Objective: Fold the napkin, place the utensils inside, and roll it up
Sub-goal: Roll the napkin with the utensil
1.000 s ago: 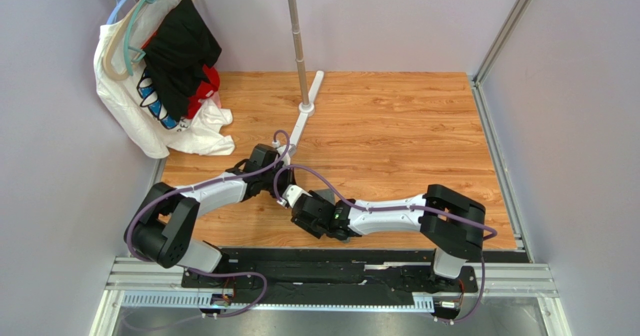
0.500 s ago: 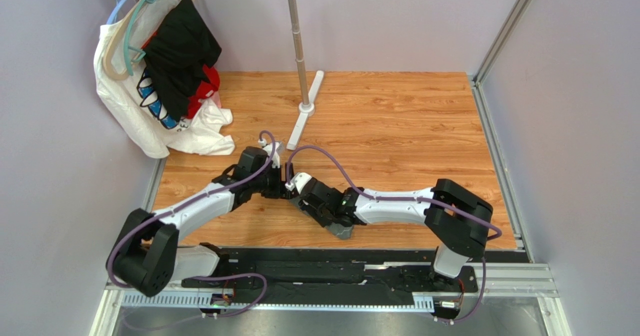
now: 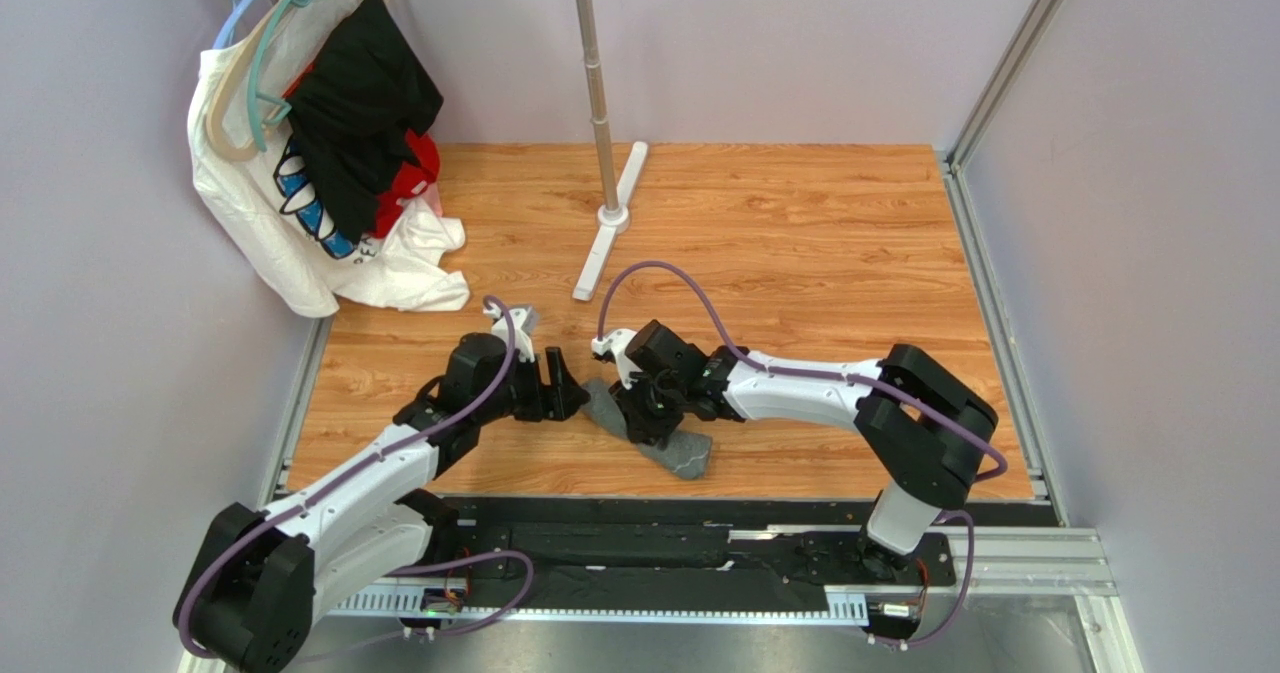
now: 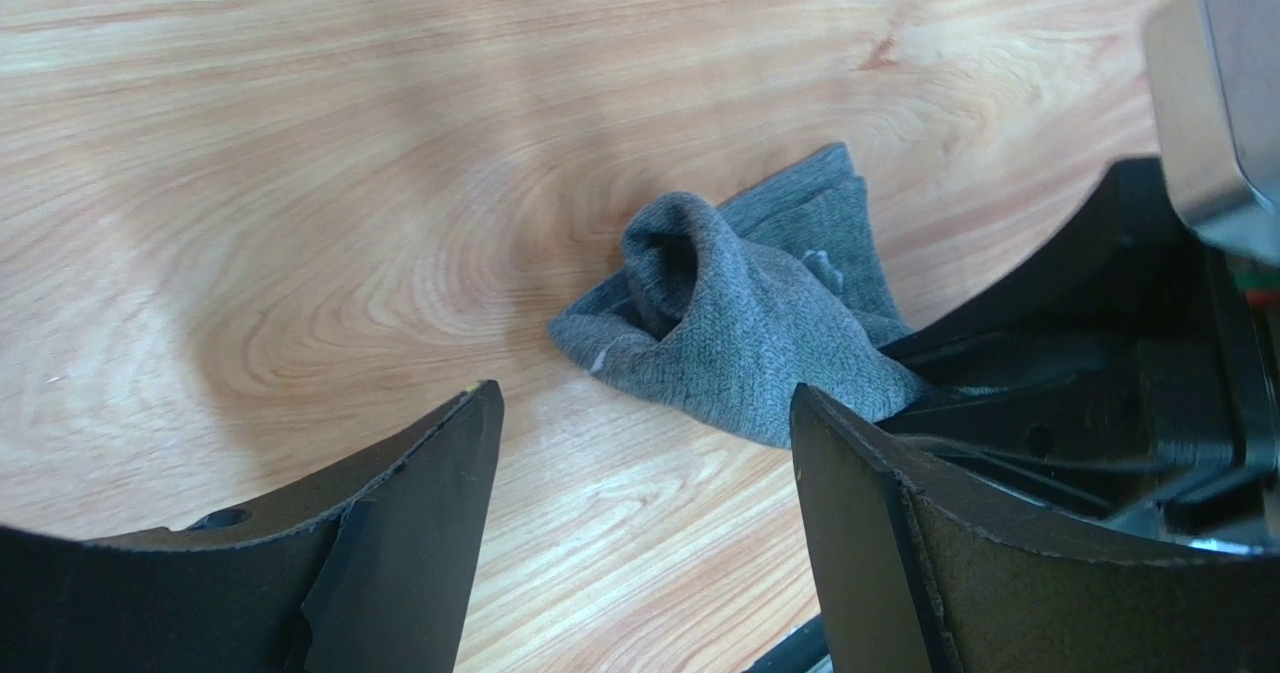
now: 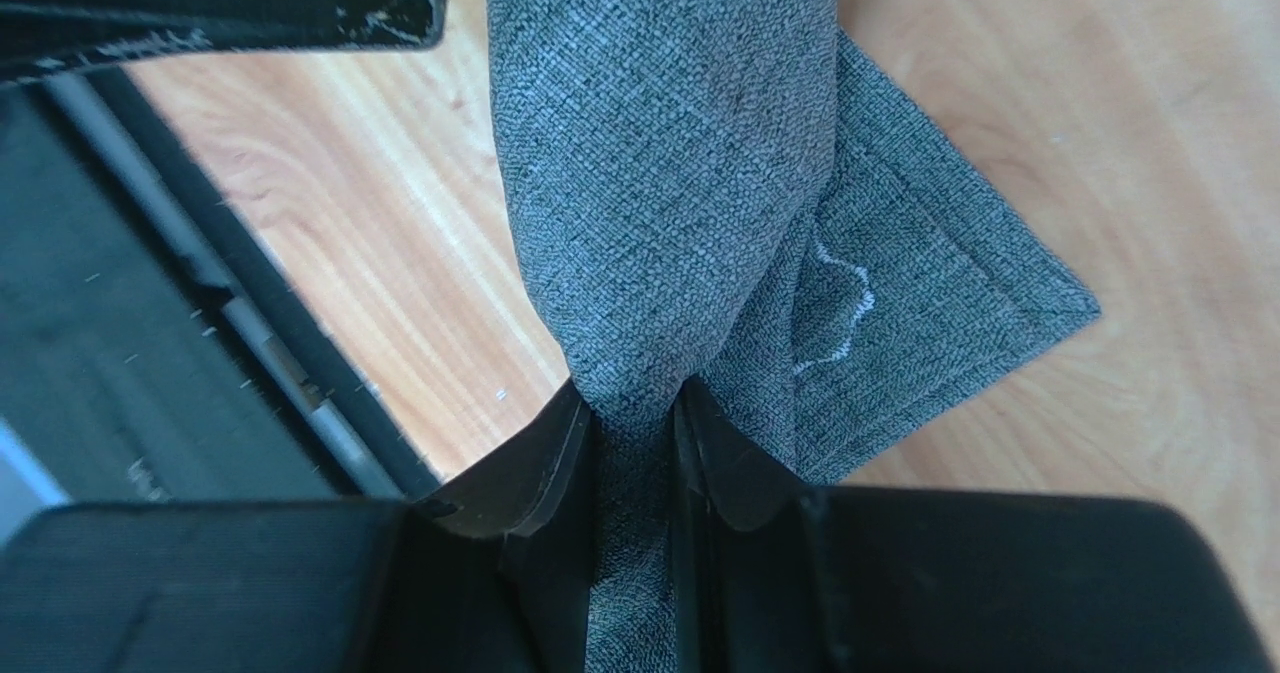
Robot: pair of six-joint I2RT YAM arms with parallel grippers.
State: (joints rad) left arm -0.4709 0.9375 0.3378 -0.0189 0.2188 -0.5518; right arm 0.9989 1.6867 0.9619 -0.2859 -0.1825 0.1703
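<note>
The right gripper (image 5: 631, 421) pinches a crumpled dark grey felt-like napkin (image 5: 661, 148). The left gripper (image 4: 643, 403) hovers just beside it, jaws spread.

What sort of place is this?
Probably a robot test booth: plain walls enclose a wood-look table, a left arm and right arm are bolted to a metal rail, clothes hang in the corner.
</note>
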